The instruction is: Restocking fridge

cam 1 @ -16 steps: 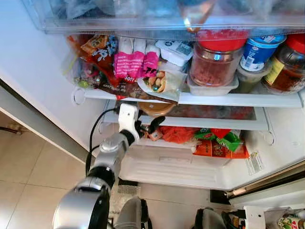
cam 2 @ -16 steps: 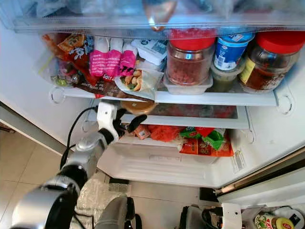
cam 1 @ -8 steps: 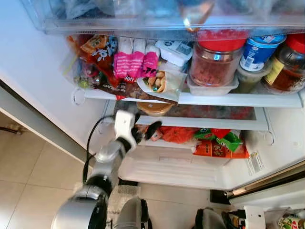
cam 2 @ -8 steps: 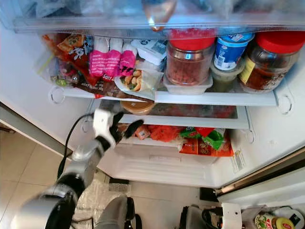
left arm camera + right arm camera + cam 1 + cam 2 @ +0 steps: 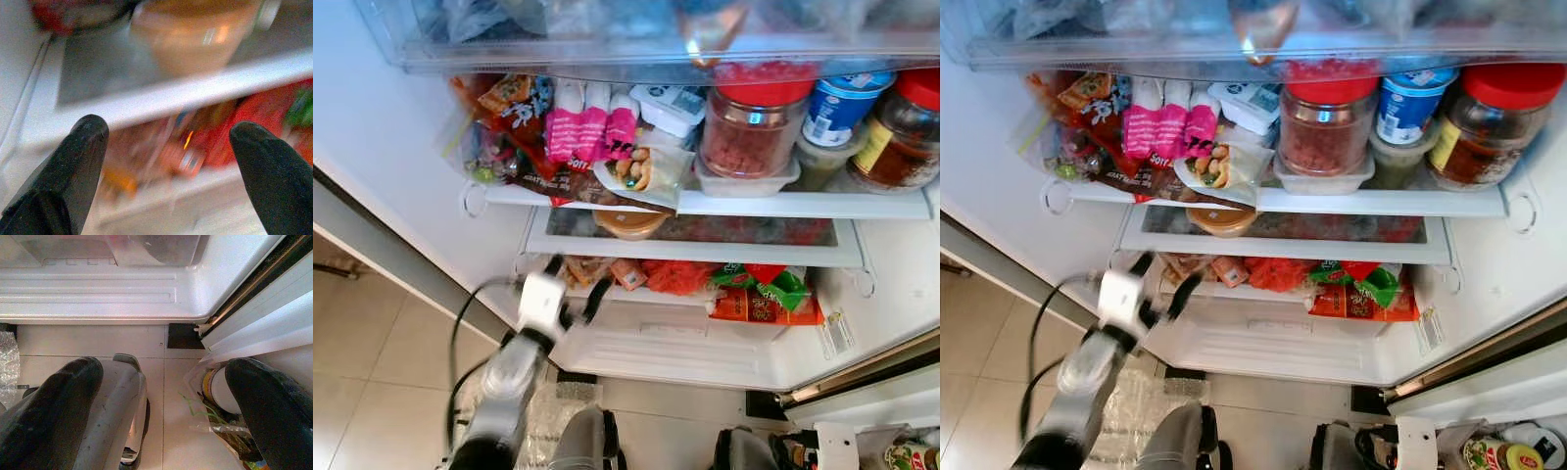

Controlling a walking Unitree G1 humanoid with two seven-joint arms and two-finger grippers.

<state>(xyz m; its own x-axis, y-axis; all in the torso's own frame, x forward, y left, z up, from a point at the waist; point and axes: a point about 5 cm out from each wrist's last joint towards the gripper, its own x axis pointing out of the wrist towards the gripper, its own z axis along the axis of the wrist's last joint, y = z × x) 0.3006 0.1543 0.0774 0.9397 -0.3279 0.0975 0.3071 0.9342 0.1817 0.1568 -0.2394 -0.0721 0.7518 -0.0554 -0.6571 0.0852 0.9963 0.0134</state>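
Left eye view: stocked fridge shelves (image 5: 705,204), tiled floor (image 5: 372,362).

Your left end effector (image 5: 573,294) hangs with fingers apart just in front of the fridge's lower shelf (image 5: 695,251). Above it and to its right, a tub (image 5: 629,223) sits on that shelf. Beyond the fingers, under the shelf, packets (image 5: 677,276) lie in a row running off to its right. Higher up, the upper shelf (image 5: 724,204) carries snack bags (image 5: 590,132) above the end effector and jars (image 5: 751,127) up to its right.
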